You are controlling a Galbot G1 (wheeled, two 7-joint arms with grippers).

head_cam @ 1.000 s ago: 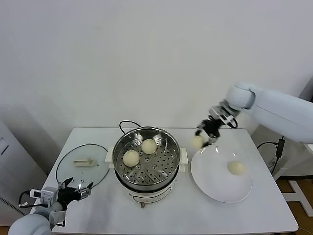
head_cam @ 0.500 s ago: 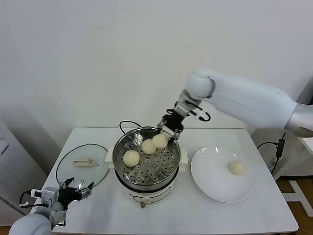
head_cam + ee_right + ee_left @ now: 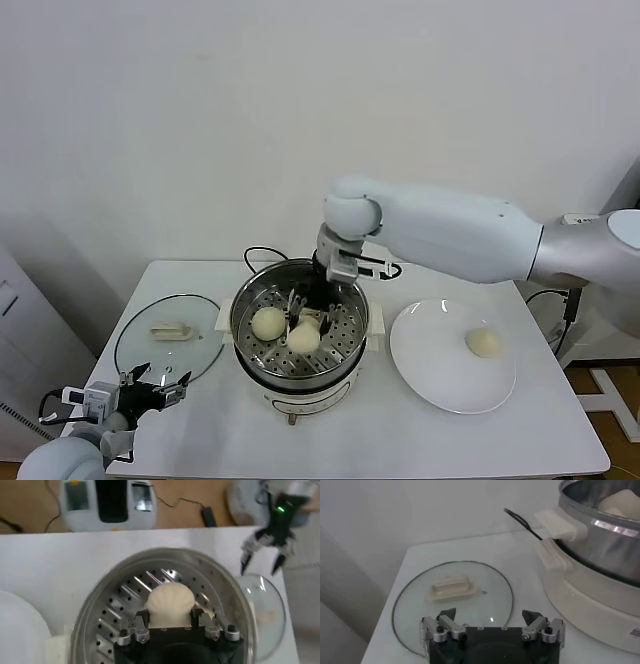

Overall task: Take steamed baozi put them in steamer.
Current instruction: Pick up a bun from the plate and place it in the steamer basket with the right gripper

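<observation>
Stainless steamer (image 3: 300, 335) sits mid-table on its white base. Head view: right gripper (image 3: 303, 318) is now down inside the pot, fingers clamped on a baozi (image 3: 303, 338) low over the perforated tray — half a second ago that bun hung at the far rim, a second ago it was over the plate. A second bun (image 3: 268, 322) lies on the tray just to its left; the other bun seen in the pot earlier is hidden behind the gripper. One bun (image 3: 484, 343) remains on the white plate (image 3: 430, 375), right of the steamer. Left gripper (image 3: 152, 385) is parked at the table's near-left corner beside the glass lid (image 3: 140, 350), unchanged.

Left wrist view: left gripper (image 3: 492, 626) fingers spread wide, holding nothing — lid (image 3: 420, 605) right ahead, steamer wall (image 3: 605, 535) to one side.

Right wrist view: right gripper (image 3: 170, 621) fingers pinch the bun (image 3: 169, 602) from both sides, above the steamer's holed tray (image 3: 120, 615).
</observation>
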